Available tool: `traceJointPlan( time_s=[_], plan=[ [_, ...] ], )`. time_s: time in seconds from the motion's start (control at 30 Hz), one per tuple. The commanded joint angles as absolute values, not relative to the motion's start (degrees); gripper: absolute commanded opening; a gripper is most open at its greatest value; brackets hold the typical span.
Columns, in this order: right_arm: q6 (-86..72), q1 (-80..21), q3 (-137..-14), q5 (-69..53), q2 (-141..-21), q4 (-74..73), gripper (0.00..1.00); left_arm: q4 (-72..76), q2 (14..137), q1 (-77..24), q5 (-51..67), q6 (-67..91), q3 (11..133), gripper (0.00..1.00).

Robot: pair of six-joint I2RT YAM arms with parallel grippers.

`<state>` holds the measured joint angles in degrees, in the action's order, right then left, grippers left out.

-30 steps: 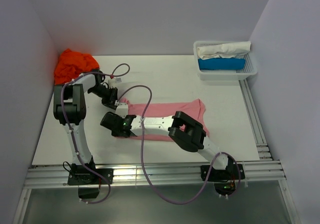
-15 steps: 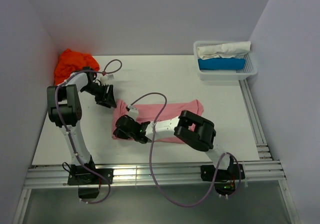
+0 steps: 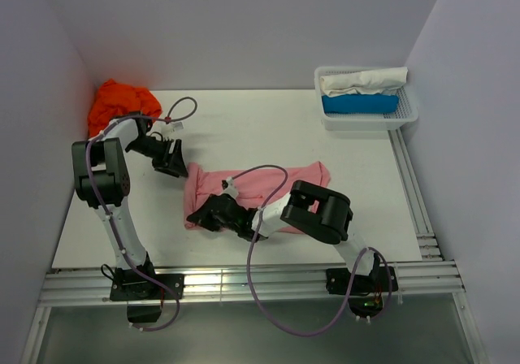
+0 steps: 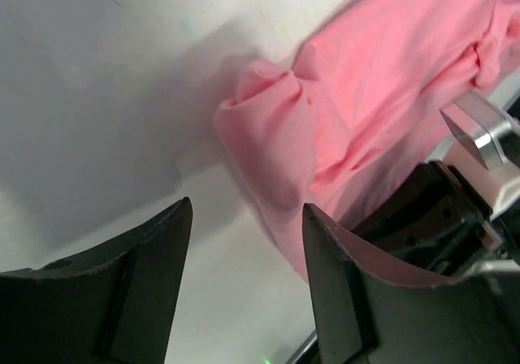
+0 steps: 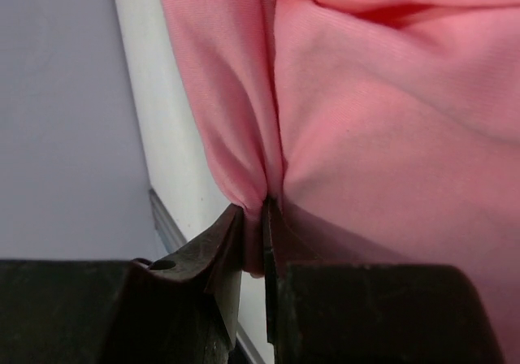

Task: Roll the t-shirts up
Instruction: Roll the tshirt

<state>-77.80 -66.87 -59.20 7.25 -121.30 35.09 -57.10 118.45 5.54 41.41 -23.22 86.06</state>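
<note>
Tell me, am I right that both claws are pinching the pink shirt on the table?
Not quite. Only the right gripper pinches the pink shirt, as the right wrist view shows; the left wrist view shows the left gripper open, clear of the cloth.

No readable text or labels appear anywhere.

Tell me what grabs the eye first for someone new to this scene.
The pink t-shirt lies spread in the middle, with the right gripper pinching a fold at its left end. The left gripper hangs open just beyond that end, holding nothing. An orange t-shirt lies crumpled in the far left corner, and a white basket sits far right.
</note>
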Motion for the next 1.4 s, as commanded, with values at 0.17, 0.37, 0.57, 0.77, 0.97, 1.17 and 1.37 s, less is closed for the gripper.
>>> traceJointPlan(
  time_s=[0.17, 0.37, 0.57, 0.77, 0.97, 1.17, 1.37],
  plan=[
    [-82.97, -66.62, -54.23, 3.78, -122.17, 41.74, 0.14, -59.15, 115.66, 5.45, 49.82, -29.44, 81.21, 0.63],
    [-84.63, -66.36, -52.3, 3.17, -122.61, 45.52, 0.14, -56.87, 116.54, 5.1, 50.89, -27.69, 80.42, 0.61],
    [-85.78, -66.09, -50.89, 2.64, -123.13, 49.91, 0.14, -53.27, 116.63, 3.34, 48.7, -24.26, 79.28, 0.47],
    [-84.56, -66.01, -52.46, 3.16, -122.09, 43.99, 0.2, -50.19, 114.53, 0.71, 41.32, -19.87, 79.01, 0.24],
    [-80.16, -66.8, -59.13, 10.71, -116.91, 19.23, 0.48, -48.34, 112.41, -1.13, 33.93, -17.32, 79.28, 0.11],
    [-76.38, -68.81, -73.26, 22.21, -114.52, -9.77, 0.54, -48.16, 111.8, -1.84, 31.91, -16.7, 78.93, 0.09],
    [-72.87, -69.52, -90.16, 29.26, -120.22, -28.37, 0.55, -48.25, 111.71, -2.29, 31.46, -16.61, 78.57, 0.09]
  ],
)
